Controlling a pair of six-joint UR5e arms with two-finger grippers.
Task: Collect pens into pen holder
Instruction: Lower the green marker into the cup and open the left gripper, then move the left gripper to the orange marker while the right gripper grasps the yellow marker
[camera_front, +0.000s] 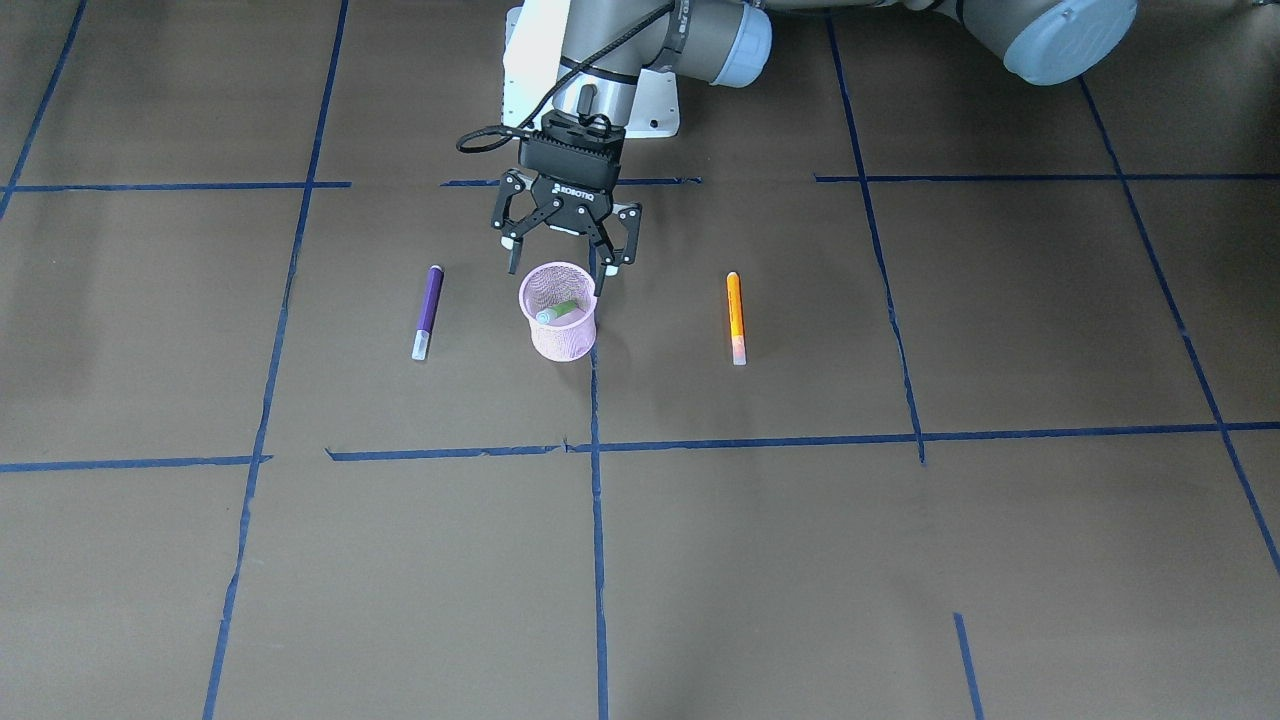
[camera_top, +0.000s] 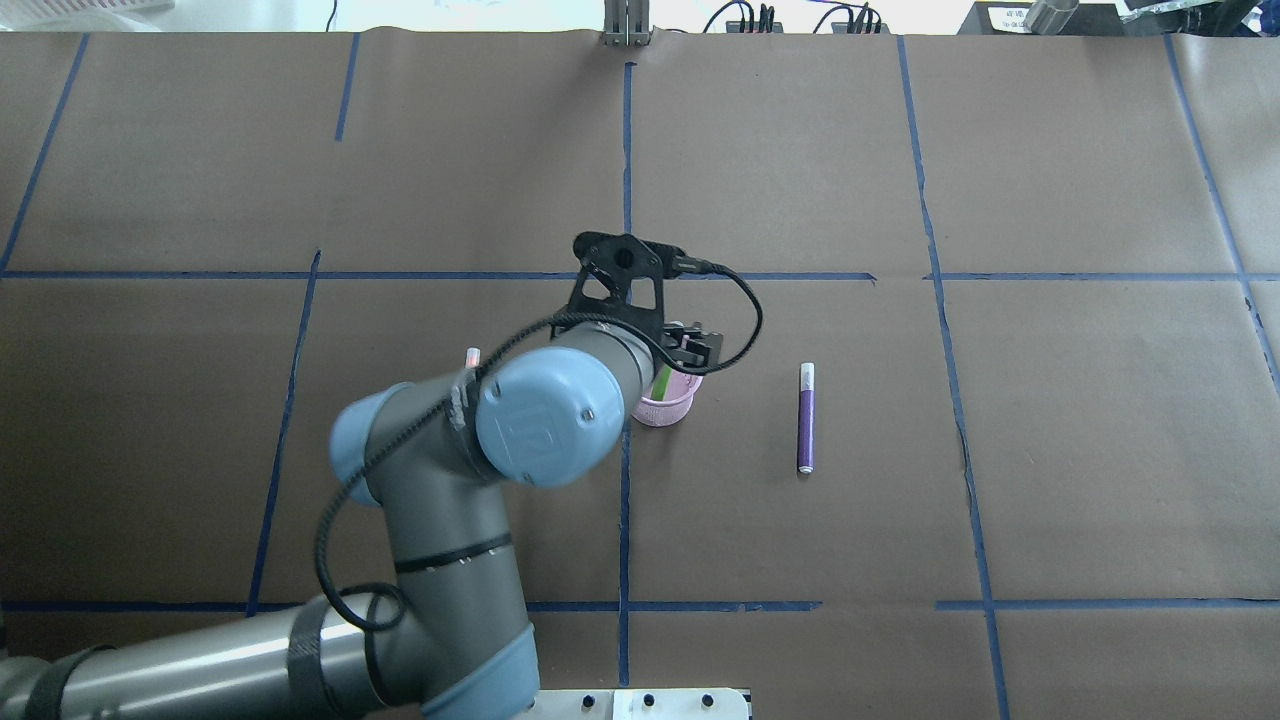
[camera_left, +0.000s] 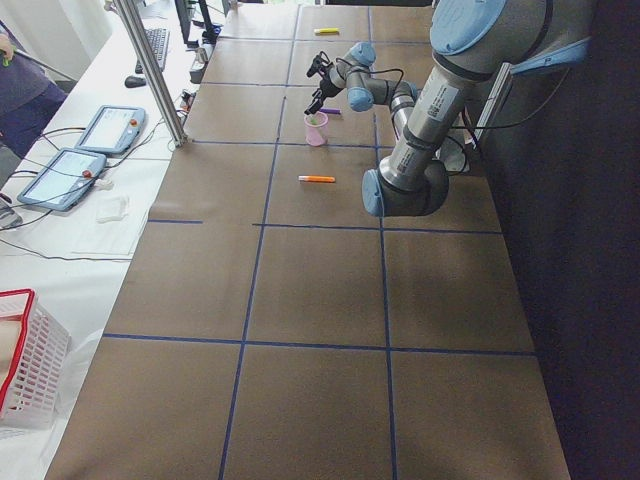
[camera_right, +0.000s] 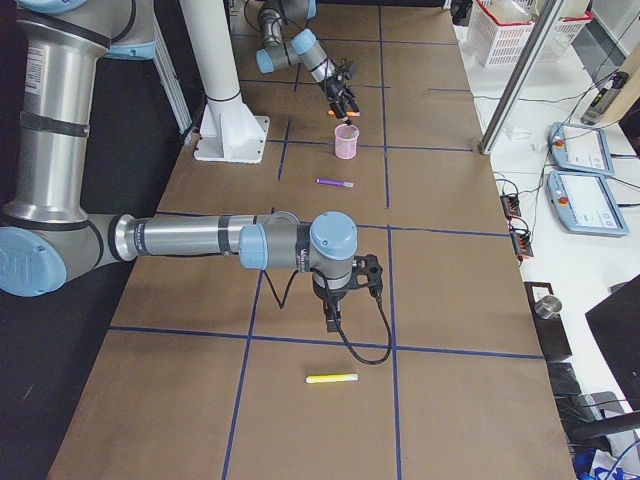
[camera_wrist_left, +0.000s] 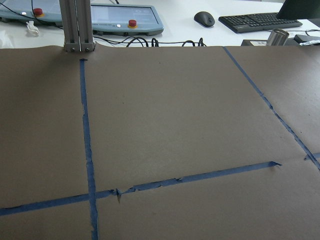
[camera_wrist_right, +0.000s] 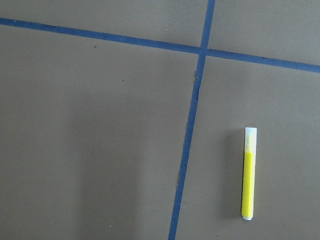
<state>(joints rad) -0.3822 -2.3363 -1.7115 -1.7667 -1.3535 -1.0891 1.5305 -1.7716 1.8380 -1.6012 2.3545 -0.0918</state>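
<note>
Your left pincer hangs spread wide and empty right over the pink pen holder. One finger looks close to the rolled rim on the robot's left side. That is your first risk. I judge that any sideways move before lifting would catch the rim and tip or drag the light mesh holder. That would spill the green pen, which leans inside with its pale cap end up near the rim. Lift straight up first.

The purple pen lies flat on the worktop near the holder on the robot's right. The orange pen lies a little further off on its left, and neither touches the holder. Round sticks like these will probably roll if one finger touches before the other, so centre your grip across the barrel, not at the cap. Dropped in at a slant, a second pen may strike the leaning green one and hang over the rim, or nudge the holder over.

The right pincer points down at the far end of the worktop near a yellow pen. It is spread wide. If both arms head for the holder together, they could meet over it.
</note>
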